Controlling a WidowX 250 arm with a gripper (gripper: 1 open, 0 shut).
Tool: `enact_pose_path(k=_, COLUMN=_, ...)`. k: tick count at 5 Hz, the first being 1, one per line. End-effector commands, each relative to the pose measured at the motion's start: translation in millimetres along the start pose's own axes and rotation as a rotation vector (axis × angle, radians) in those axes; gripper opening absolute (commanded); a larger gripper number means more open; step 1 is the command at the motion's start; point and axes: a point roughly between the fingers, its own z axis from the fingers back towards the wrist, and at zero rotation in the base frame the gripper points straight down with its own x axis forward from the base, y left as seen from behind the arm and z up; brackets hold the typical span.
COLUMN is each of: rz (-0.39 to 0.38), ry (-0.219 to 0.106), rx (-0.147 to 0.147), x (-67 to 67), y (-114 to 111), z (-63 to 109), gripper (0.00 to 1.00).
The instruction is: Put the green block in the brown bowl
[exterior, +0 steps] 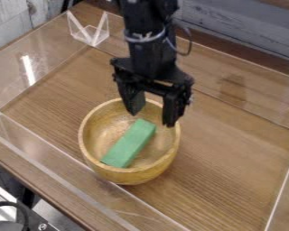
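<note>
The green block (130, 144) lies flat inside the brown bowl (97, 117), slanting from its near-left side up toward the middle. My black gripper (154, 107) hangs just above the bowl's far-right rim, pointing straight down. Its two fingers (175, 109) stand wide open with nothing between them, clear of the block.
The bowl rests on a wooden table top (231, 153) enclosed by low clear plastic walls (39, 63). A clear plastic piece (87, 29) stands at the back left behind the arm. Dark cables run down the arm.
</note>
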Motion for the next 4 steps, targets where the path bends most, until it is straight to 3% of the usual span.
enact_pose_path(k=1, rz=0.001, ry=-0.084, rx=-0.019, x=17.2, y=0.2, z=37.2, gripper=1.0)
enact_pose_path(k=2, rz=-0.005, ry=-0.119, rx=-0.03, x=16.9, y=1.2, z=69.5, gripper=1.0)
enact_pose_path(k=3, rz=-0.029, ry=-0.161, rx=-0.028, x=21.8, y=-11.0, z=83.7, gripper=1.0)
enact_pose_path(k=4, rz=-0.055, ry=-0.186, rx=-0.022, x=29.4, y=-12.3, z=87.4, gripper=1.0)
